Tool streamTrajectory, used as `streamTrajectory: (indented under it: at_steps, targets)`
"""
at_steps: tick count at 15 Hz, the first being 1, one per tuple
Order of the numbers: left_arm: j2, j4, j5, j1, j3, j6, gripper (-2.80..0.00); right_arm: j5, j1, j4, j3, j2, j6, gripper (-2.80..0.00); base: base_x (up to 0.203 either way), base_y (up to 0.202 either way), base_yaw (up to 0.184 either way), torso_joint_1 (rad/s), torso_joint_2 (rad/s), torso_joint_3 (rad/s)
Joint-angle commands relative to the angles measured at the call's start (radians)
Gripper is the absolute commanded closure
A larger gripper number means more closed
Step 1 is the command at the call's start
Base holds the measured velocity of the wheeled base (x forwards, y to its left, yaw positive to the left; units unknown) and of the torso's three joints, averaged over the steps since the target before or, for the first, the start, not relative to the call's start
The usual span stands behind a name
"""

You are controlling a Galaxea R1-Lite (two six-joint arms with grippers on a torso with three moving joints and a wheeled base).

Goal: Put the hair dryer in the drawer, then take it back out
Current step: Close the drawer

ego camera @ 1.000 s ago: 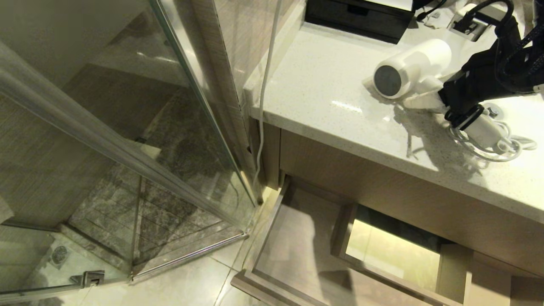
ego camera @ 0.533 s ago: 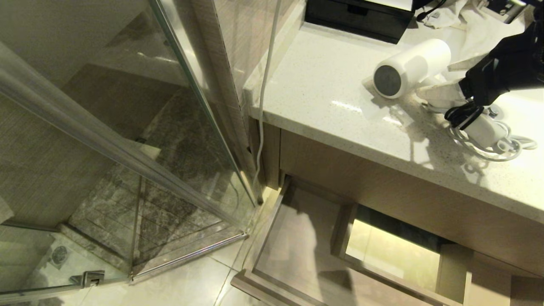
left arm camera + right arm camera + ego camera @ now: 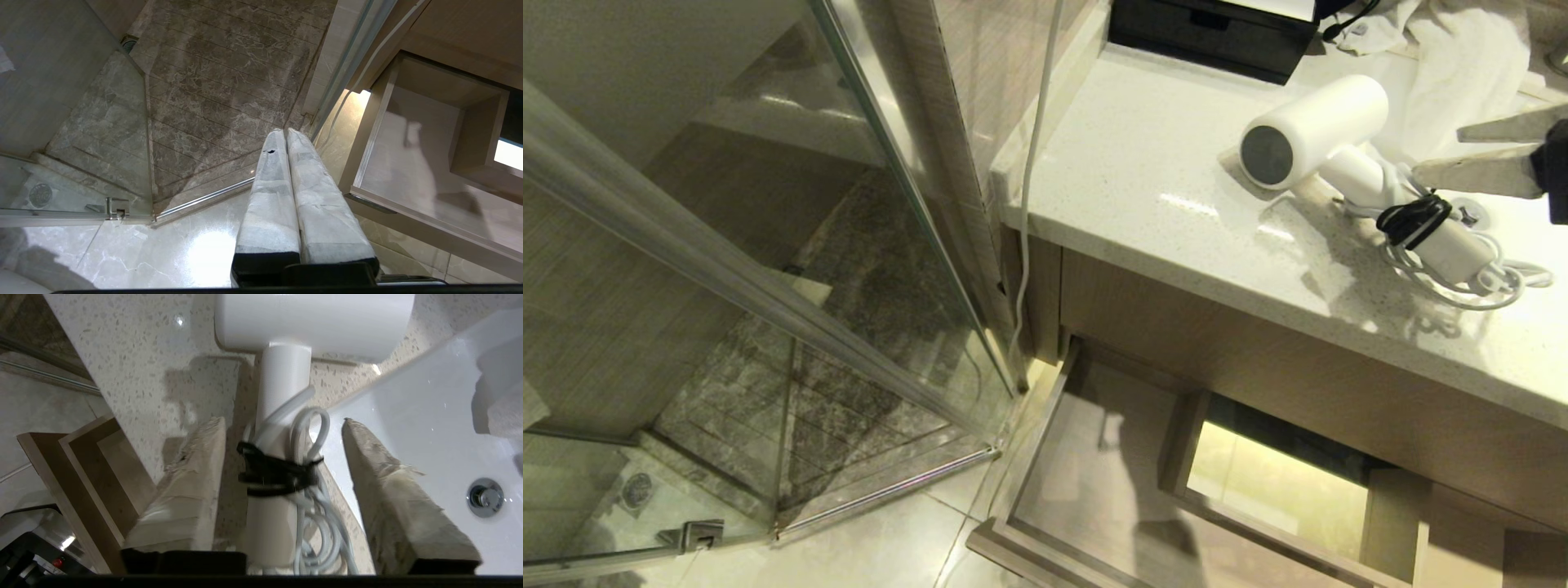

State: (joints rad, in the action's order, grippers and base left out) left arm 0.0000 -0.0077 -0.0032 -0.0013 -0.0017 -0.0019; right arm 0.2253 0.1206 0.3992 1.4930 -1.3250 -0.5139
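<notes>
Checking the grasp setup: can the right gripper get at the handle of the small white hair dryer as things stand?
Probably yes. The right gripper is open, its fingers flanking the hair dryer handle on the speckled countertop, nothing between them but the coiled cord.

White hair dryer (image 3: pixel 1313 131), speckled countertop (image 3: pixel 1143 163)

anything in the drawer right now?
Nothing visible. The drawer is pulled open and the floor that shows is bare; the hair dryer lies on the countertop. The drawer's back part sits under the vanity front, hidden, and its right end is out of frame.
</notes>
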Motion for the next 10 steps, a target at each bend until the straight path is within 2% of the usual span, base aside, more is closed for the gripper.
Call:
streamTrajectory:
  at_steps: [1,4,8,10]
  targets:
    - [0.002,0.000,0.000,0.000,0.000,0.000,0.00,-0.001,-0.054,0.025,-0.025,0.074,-0.007,0.00,0.000,0.000,0.000,0.000,0.00,0.000]
    - [0.002,0.000,0.000,0.000,0.000,-0.001,0.00,-0.002,-0.076,0.053,-0.019,0.095,-0.005,0.00,0.000,0.000,0.000,0.000,0.00,0.000]
    - [0.002,0.000,0.000,0.000,0.000,0.000,0.00,-0.007,-0.181,0.088,-0.032,0.153,-0.001,0.00,0.000,0.000,0.000,0.000,0.00,0.000]
    - [0.002,0.000,0.000,0.000,0.000,0.000,0.00,-0.005,-0.226,0.156,-0.033,0.178,0.003,0.00,0.000,0.000,0.000,0.000,0.00,0.000]
